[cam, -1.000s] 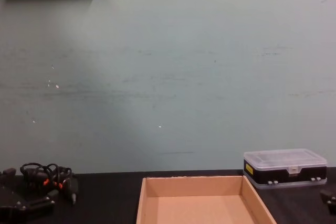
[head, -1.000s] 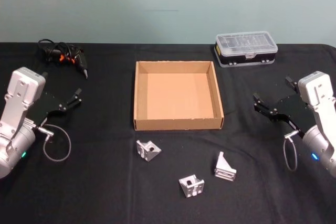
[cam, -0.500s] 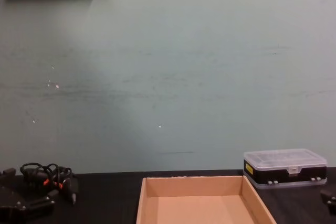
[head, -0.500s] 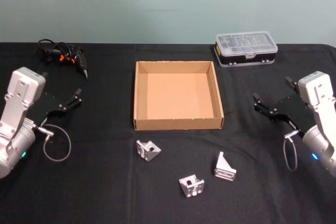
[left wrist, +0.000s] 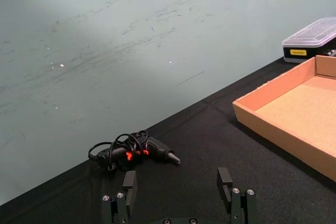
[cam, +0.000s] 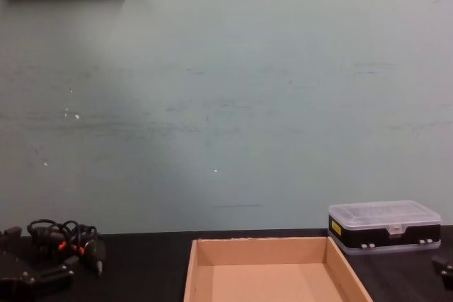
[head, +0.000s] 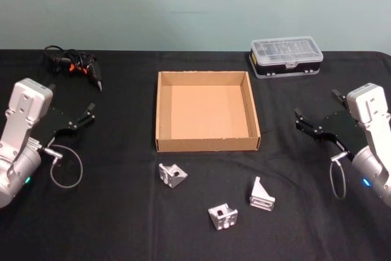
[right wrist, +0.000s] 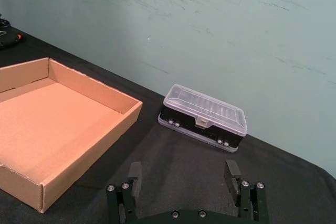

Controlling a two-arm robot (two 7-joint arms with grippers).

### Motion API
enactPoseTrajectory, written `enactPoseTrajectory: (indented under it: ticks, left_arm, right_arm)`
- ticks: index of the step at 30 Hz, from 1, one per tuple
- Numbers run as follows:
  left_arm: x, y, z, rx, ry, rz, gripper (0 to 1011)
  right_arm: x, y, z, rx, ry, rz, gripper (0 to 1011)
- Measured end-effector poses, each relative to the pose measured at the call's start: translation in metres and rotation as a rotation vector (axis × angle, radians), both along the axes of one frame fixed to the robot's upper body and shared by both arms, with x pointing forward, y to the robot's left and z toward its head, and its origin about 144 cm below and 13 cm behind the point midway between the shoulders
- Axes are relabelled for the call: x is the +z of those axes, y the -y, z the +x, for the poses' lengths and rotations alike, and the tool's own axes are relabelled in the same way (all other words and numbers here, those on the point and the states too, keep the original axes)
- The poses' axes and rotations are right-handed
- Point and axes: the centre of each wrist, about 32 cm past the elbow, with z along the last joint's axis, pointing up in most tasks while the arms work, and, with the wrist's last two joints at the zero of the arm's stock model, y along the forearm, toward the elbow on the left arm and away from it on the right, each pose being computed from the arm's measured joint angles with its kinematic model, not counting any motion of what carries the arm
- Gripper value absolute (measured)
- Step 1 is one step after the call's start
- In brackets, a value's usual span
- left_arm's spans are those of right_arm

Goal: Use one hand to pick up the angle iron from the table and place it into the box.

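1. Angle irons: three lie on the desk (head: 122, 212), all on the robot's side of the box (head: 208, 143) and none inside it. The left angle iron (head: 173, 175) is just beside the box's front wall, the middle angle iron (head: 223, 216) is nearest the robot, and the right angle iron (head: 262, 194) is near the box's right corner.
2. The box is empty, open-topped and low-walled, so a drop-in looks easy.
3. The left claw (left wrist: 177, 182) hovers over the desk well left of the box, fingers spread, holding nothing.
4. The right claw (right wrist: 182, 170) hovers well right of the box, fingers also spread and empty. It looks best placed for the right angle iron.
5. Handling guess: these are small silver metal brackets, so rigid, not fragile and probably light. The smooth faces are likely slippery under a weak pinch.
6. Grip guess: come straight down and pinch across the two flat parallel sides. The sloped gusset should be avoided, since fingers could slide off it. Each piece sits at its own angle, so the wrist needs turning to match.
7. A black case (head: 286, 57) and a cabled tool (head: 76, 65) sit at the far side, clear of the path.
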Motion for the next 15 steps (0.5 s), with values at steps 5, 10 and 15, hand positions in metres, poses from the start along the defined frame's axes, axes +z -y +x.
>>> enactPoseTrajectory:
  ticks: [5,10,15]
  left_arm:
    - [0.0000,0.0000,0.0000,0.000,0.000,0.000,1000]
    - [0.0000,0.0000,0.0000,0.000,0.000,0.000,1000]
    - [0.0000,0.0000,0.0000,0.000,0.000,0.000,1000]
  right_arm:
    - [0.0000,0.0000,0.0000,0.000,0.000,0.000,1000]
    - [0.0000,0.0000,0.0000,0.000,0.000,0.000,1000]
    - [0.0000,0.0000,0.0000,0.000,0.000,0.000,1000]
